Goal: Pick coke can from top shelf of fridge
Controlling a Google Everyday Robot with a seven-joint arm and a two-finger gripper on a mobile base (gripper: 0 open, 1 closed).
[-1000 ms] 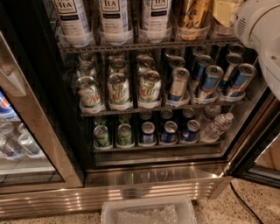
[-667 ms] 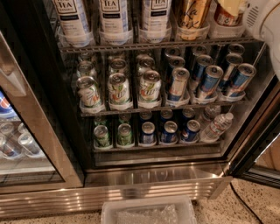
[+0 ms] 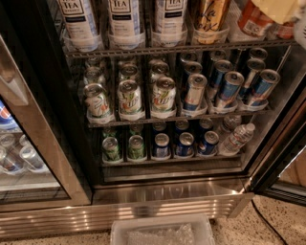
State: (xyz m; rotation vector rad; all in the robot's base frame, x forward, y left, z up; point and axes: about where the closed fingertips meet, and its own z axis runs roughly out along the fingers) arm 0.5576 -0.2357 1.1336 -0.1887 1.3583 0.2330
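Note:
The fridge (image 3: 167, 196) stands open in front of me, dark inside. Its top shelf (image 3: 143, 50), a grey wire rack with clear lane trays, holds tall tea bottles (image 3: 124, 19), a gold-orange can (image 3: 210, 16) and, at the far right, the red coke can (image 3: 253, 21). My gripper (image 3: 279, 8) is the pale shape at the top right corner. It sits right over the coke can and hides the can's top. A second red can (image 3: 285, 31) shows just to the right.
The middle rack holds green-and-white cans (image 3: 130, 98) and blue-and-silver cans (image 3: 229, 86). The bottom rack holds small cans and standing water bottles (image 3: 236, 139). A closed glass door (image 3: 28, 158) is at the left. The open door's edge (image 3: 287, 143) is at the right. A clear bin (image 3: 162, 232) sits on the floor.
My arm's white body has drawn up and to the right, mostly out of view. Only the pale gripper part over the red can still shows. The coke can has moved to the right with the gripper; the other cans have not moved.

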